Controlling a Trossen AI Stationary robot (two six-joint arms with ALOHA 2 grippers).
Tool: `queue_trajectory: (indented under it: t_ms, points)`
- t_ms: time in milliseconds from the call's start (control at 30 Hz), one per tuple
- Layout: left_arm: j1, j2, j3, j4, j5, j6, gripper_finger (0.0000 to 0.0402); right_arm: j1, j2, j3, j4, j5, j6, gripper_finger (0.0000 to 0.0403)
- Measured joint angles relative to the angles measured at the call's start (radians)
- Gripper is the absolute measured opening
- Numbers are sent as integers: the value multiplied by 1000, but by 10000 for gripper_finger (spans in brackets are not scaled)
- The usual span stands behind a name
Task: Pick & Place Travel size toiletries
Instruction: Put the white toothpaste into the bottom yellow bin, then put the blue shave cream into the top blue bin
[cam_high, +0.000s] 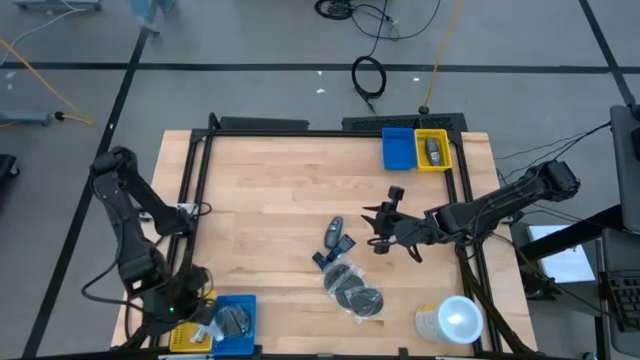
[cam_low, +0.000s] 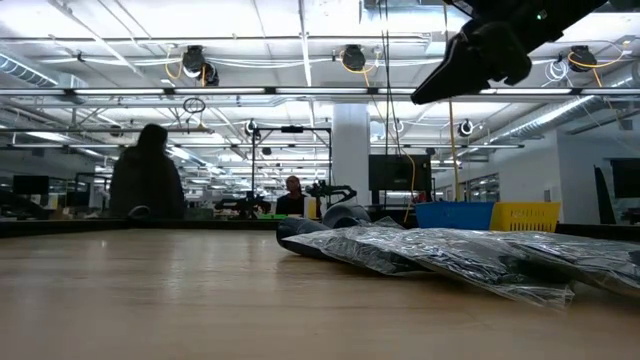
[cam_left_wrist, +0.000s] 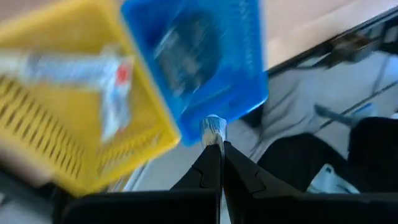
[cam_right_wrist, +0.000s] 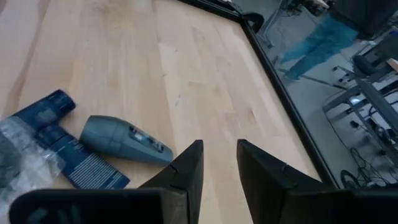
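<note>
Over table centre, right gripper (cam_high: 378, 228) hovers, fingers slightly spread, nothing held. Just beside its tips: grey bottle (cam_right_wrist: 123, 140), 2 dark blue tubes (cam_right_wrist: 62, 149), wrapped discs (cam_high: 353, 290). Left gripper (cam_left_wrist: 219, 163) pressed together beside blue bin (cam_left_wrist: 205, 56) and yellow bin (cam_left_wrist: 59, 124).
</note>
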Motion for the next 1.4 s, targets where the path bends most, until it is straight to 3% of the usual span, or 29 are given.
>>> queue_trajectory:
  t_ms: [200,633,867,1233,1300,1400]
  points:
    - [-54,0,0,-39,170,-169,0,0,0,-6,1,-25,0,89]
    - [-47,1,0,-190,225,-170,1,0,0,-7,4,-25,0,89]
    - [-47,1,0,-194,191,-163,22,0,0,-7,3,-25,0,89]
    - [-47,1,0,-253,180,-131,115,0,0,-7,0,-26,3,89]
    - [-47,1,0,-261,134,-97,125,0,0,-7,0,-34,3,89]
    - [-41,1,0,-270,-14,-10,134,0,0,-7,0,-107,7,89]
